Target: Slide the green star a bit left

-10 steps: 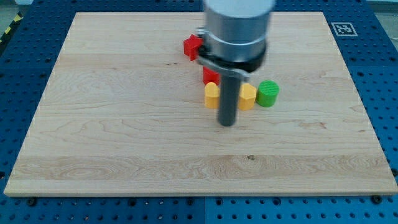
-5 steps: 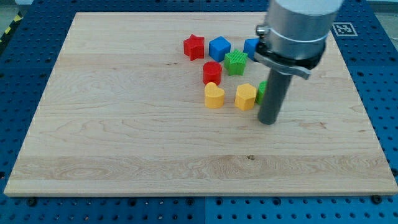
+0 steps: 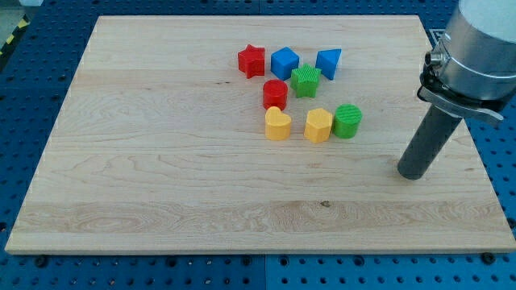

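The green star [image 3: 305, 81] lies on the wooden board [image 3: 161, 161], in a cluster near the view's top middle. It sits between a blue cube [image 3: 284, 62] at its upper left and a blue triangle [image 3: 328, 62] at its upper right. A red block [image 3: 275, 93] is just to its lower left. My tip [image 3: 411, 172] rests on the board far to the lower right of the star, well apart from all blocks.
A red star [image 3: 251, 60] lies left of the blue cube. A yellow heart [image 3: 277, 125], a yellow hexagon block [image 3: 318, 125] and a green cylinder [image 3: 347, 121] stand in a row below the star. The board's right edge is near my tip.
My tip has moved steadily to the view's right, from in front of the yellow blocks to past the green cylinder. No block has moved.
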Motion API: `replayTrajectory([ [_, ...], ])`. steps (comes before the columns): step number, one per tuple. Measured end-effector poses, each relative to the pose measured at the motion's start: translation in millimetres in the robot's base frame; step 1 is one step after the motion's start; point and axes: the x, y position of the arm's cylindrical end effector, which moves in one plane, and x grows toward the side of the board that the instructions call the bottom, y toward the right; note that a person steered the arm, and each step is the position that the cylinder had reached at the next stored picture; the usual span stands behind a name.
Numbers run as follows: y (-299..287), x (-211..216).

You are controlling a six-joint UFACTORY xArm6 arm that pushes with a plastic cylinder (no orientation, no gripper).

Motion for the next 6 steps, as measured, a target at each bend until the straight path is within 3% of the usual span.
replayTrajectory([
  [2, 2.7, -30.0],
  [4, -3.7, -118.1],
  [6, -104.3, -135.0],
])
